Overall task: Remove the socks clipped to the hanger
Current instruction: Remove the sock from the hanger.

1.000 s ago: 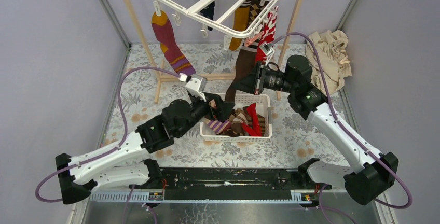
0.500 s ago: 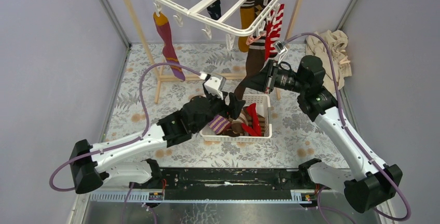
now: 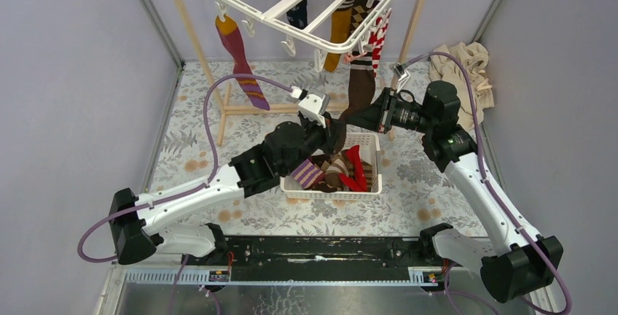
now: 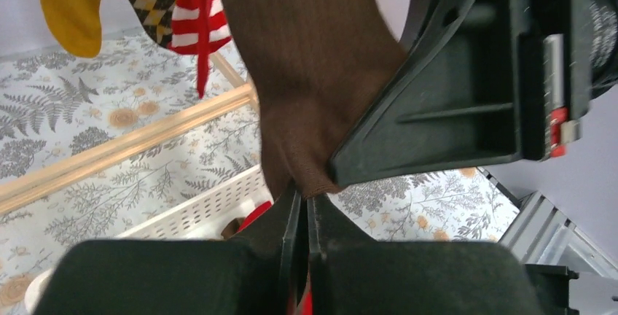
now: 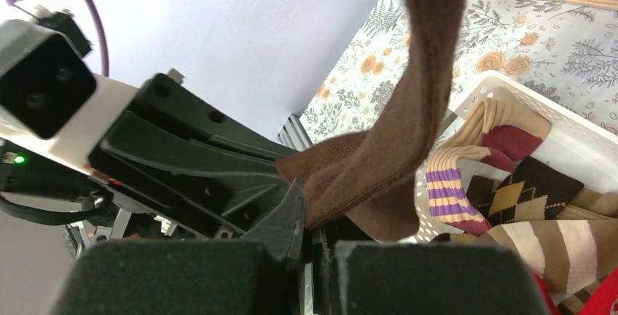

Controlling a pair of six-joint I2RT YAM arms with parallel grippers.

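The left arm has swung further right and forward since the frame before, and its gripper now meets the right one at the toe of the brown sock

From above, the white hanger (image 3: pixel 291 1) hangs over the far edge of the floral table (image 3: pixel 218 111). The brown sock (image 3: pixel 361 85) is still clipped at the hanger's right side, and its lower end is drawn down over the white basket (image 3: pixel 331 192) in the middle of the table. The left gripper (image 3: pixel 335 134) and right gripper (image 3: pixel 350 117) close in on that end from opposite sides. A purple-striped sock (image 3: pixel 240 67), a mustard sock (image 3: pixel 337 30) and a red-white striped sock (image 3: pixel 377 41) also hang from the hanger. A cream cloth (image 3: pixel 466 74) lies at the far right corner

In the left wrist view, the left gripper (image 4: pixel 302 197) is pinched tight on the toe of the brown sock (image 4: pixel 313 60), with the right gripper's black finger (image 4: pixel 452 96) pressed against the sock just beside it

In the right wrist view, the right gripper (image 5: pixel 310 216) is clamped on a fold of the brown sock (image 5: pixel 415 111), the left gripper (image 5: pixel 197 162) is close by, and the basket (image 5: pixel 510 85) holds several loose socks
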